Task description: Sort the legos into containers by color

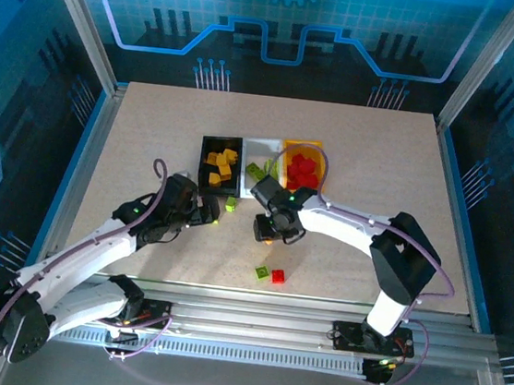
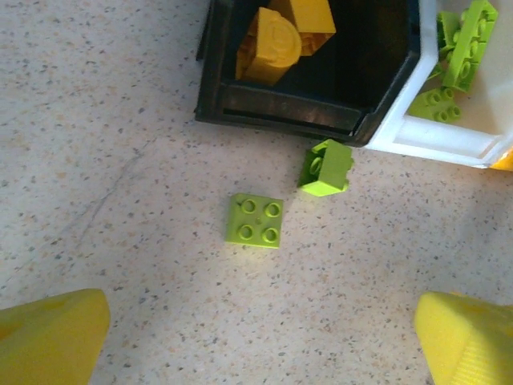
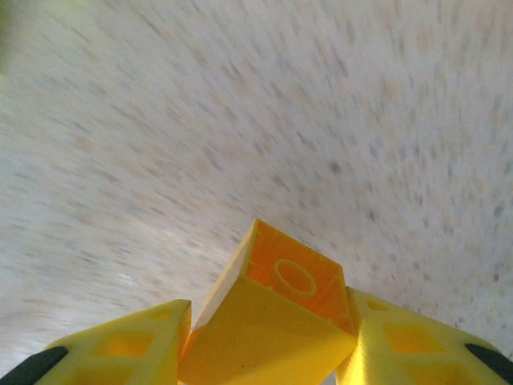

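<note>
Nearest the arm bases, a lime brick (image 1: 262, 272) and a red brick (image 1: 278, 276) lie just beside each other on the speckled table (image 1: 380, 169), both unsorted.

A little farther in, the right gripper (image 3: 268, 321) has its jaws pressed against both sides of a yellow-orange brick (image 3: 288, 281). The brick sits tilted between the fingers, one corner up, close over the tabletop.

To its left, the left gripper (image 2: 256, 321) hovers with jaws spread wide and nothing between them, above a flat lime plate (image 2: 256, 220). A tipped lime brick (image 2: 326, 168) lies just beyond the plate, near the corner of the black bin (image 2: 280, 116).

Farthest back, the three bins stand side by side and touching. The black one holds yellow-orange pieces, the white bin (image 2: 433, 140) holds lime pieces, and the yellow-orange bin (image 1: 302, 144) holds red ones.

The step in hand appears to be carrying the gripped brick to the black bin. Because the piece is held askew, a straight lift clear of the table before any sideways travel looks wise. So does a route that stays off the left arm, which is parked in front of that bin. Releasing low over the bin's open middle should keep the brick from bouncing off the rim. The left arm's likely next pick is the plate, squarely straddled.
</note>
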Controlling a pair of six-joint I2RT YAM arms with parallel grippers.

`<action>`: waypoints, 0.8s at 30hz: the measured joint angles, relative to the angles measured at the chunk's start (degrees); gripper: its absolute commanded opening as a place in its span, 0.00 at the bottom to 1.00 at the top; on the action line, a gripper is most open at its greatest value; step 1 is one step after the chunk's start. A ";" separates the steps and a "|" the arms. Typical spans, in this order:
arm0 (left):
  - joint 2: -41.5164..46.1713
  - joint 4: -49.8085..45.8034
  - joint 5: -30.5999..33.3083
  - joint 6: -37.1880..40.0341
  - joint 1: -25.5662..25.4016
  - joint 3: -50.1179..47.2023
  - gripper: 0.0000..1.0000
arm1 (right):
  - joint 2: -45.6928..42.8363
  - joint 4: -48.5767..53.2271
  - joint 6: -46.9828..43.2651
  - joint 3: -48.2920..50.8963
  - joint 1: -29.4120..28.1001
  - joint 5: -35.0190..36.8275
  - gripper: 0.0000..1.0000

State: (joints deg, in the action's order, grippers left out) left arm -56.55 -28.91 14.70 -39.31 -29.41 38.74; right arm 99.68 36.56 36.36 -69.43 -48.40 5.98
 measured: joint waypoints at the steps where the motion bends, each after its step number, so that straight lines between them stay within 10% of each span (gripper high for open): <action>1: 0.52 -0.46 0.17 -0.13 0.13 -0.44 0.99 | -0.02 -0.07 -0.59 -2.43 0.20 0.02 0.38; 17: 4.61 -3.87 0.48 -1.33 0.44 -4.46 0.99 | 28.68 0.55 -7.50 -50.82 3.74 2.32 0.42; 24: 4.28 -3.85 -0.17 -1.31 0.44 -4.83 0.99 | 37.22 2.12 -9.27 -60.28 4.26 3.69 0.68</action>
State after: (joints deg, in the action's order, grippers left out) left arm -52.27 -32.75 14.52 -40.62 -28.97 33.91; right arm 136.90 38.68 27.09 -129.71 -44.14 9.67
